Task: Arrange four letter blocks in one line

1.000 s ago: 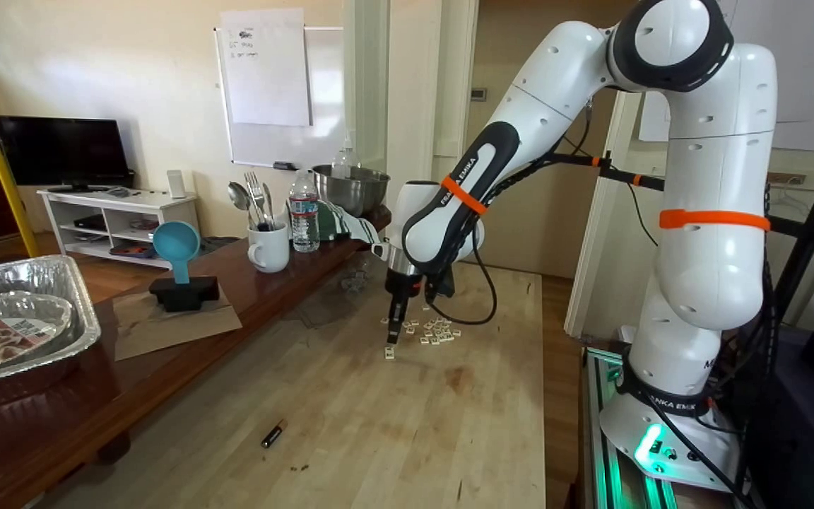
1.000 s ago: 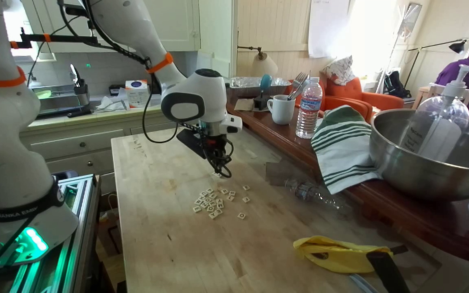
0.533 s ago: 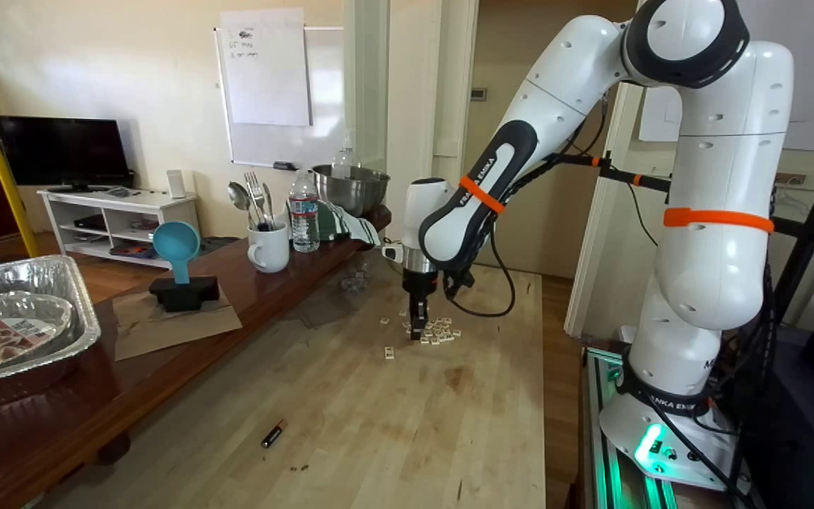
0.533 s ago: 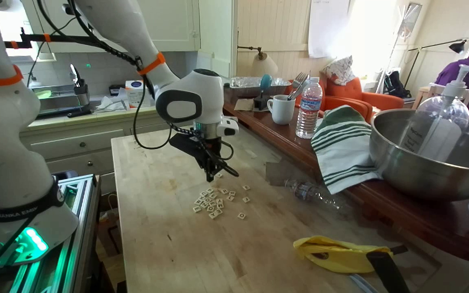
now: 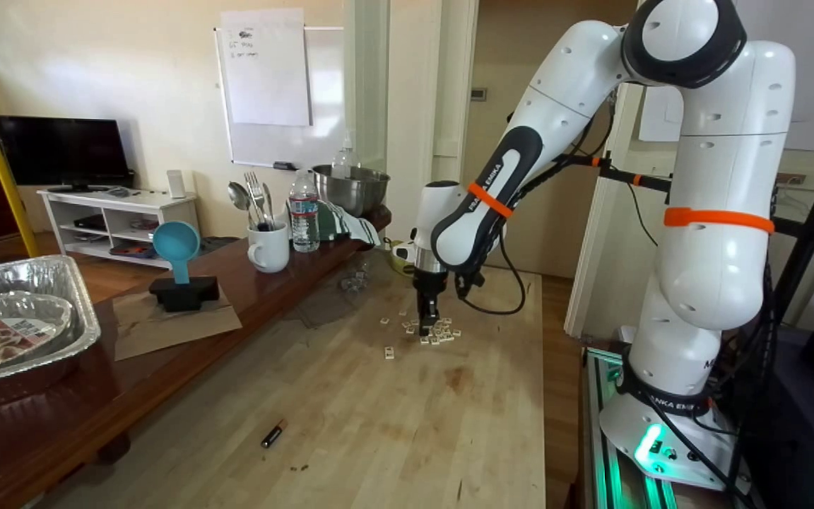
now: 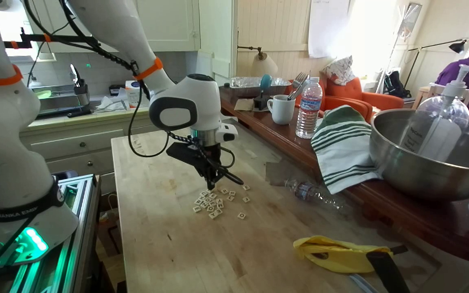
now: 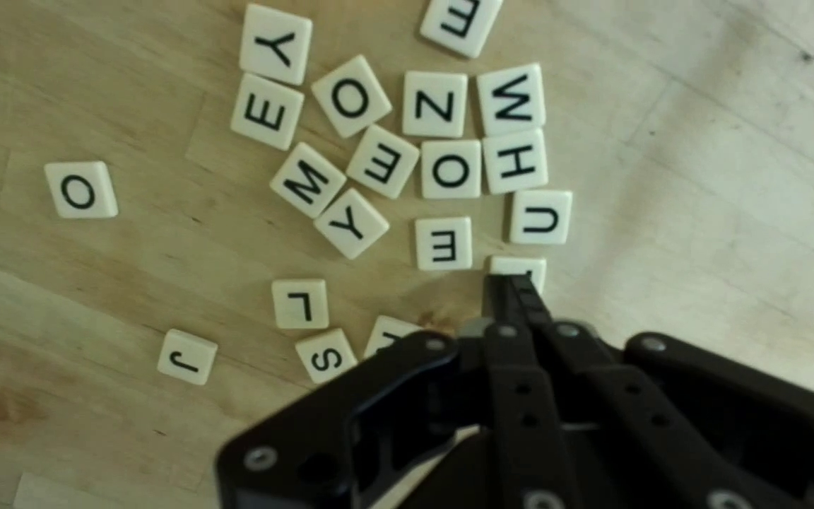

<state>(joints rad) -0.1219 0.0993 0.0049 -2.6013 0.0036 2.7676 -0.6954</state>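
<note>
- Clearly, the gripper [image 7: 511, 286] is clenched: in the wrist view its two fingers [image 7: 531, 304] are pressed together, side by side.
- Its tips cover a part of one letter block [image 7: 509, 266]; whether they touch it, one cannot tell.
- In both exterior views the arm [image 5: 568, 74] bends high up, then slopes downward, and the gripper points down, low above the table [image 5: 449, 438].
- The letter blocks [image 7: 451, 170] lie on the table with letters up, in a loose cluster beside the gripper's tips; the W block [image 7: 511, 99] and the H block [image 7: 515, 162] seem to touch.
- One O block [image 7: 82, 189] and the J block [image 7: 188, 357] lie outside this cluster.
- The gripper's body partly hides another letter block [image 7: 387, 332], so its letter one cannot read.
- In an exterior view, a battery [image 5: 273, 433] lies on the table, well apart from the blocks.
- In an exterior view, a yellow object [image 6: 336, 256] and a clear bottle [image 6: 305, 190] on its side also lie on the table.
</note>
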